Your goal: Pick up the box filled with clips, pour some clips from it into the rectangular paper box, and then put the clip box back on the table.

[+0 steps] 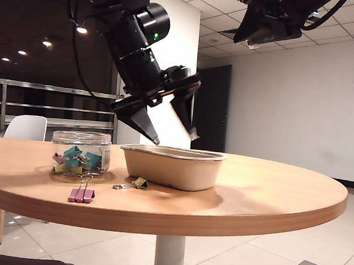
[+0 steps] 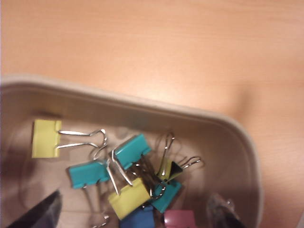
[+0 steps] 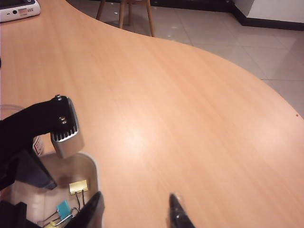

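The box filled with clips (image 1: 81, 154), a clear round jar, stands upright on the table (image 1: 270, 196) just left of the rectangular paper box (image 1: 172, 167). Several clips (image 1: 75, 159) lie in the jar, and more clips (image 2: 128, 164) in teal, yellow, blue and pink lie inside the paper box (image 2: 156, 110). My left gripper (image 1: 173, 137) hangs open just above the paper box, its fingertips (image 2: 40, 213) spread wide with nothing between them. My right gripper (image 3: 135, 213) is open and empty, high over bare table beside the paper box (image 3: 92, 164); its arm (image 1: 267, 22) is up at the right.
A pink clip (image 1: 82, 193) and an olive-yellow clip (image 1: 136, 182) lie loose on the table in front of the jar and the paper box. A white chair (image 1: 25, 127) stands behind at the left. A white device (image 3: 19, 8) lies at the table's far edge.
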`<act>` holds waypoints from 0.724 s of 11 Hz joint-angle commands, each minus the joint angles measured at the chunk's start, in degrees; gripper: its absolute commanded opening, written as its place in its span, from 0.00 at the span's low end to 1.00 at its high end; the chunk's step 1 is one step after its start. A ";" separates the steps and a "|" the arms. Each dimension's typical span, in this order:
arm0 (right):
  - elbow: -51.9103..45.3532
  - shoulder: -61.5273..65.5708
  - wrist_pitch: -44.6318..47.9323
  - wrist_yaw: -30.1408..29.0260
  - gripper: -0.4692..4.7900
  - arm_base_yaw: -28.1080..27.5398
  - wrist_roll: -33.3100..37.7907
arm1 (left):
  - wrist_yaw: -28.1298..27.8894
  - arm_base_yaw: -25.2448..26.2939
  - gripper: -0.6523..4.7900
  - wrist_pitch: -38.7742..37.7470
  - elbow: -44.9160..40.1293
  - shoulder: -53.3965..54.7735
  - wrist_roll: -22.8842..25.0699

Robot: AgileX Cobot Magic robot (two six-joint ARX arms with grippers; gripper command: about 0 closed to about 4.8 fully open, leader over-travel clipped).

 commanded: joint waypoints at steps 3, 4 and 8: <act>0.26 -0.37 0.50 0.04 0.43 -0.94 0.07 | -3.48 0.00 0.81 -14.93 3.54 -9.64 5.01; 0.26 -0.37 0.52 0.02 0.43 -1.20 0.09 | -2.27 -0.02 0.81 -19.17 3.50 -10.58 5.75; 0.26 -0.37 0.59 0.02 0.43 -1.22 0.09 | -1.42 0.00 0.81 -18.10 -4.87 -10.34 7.78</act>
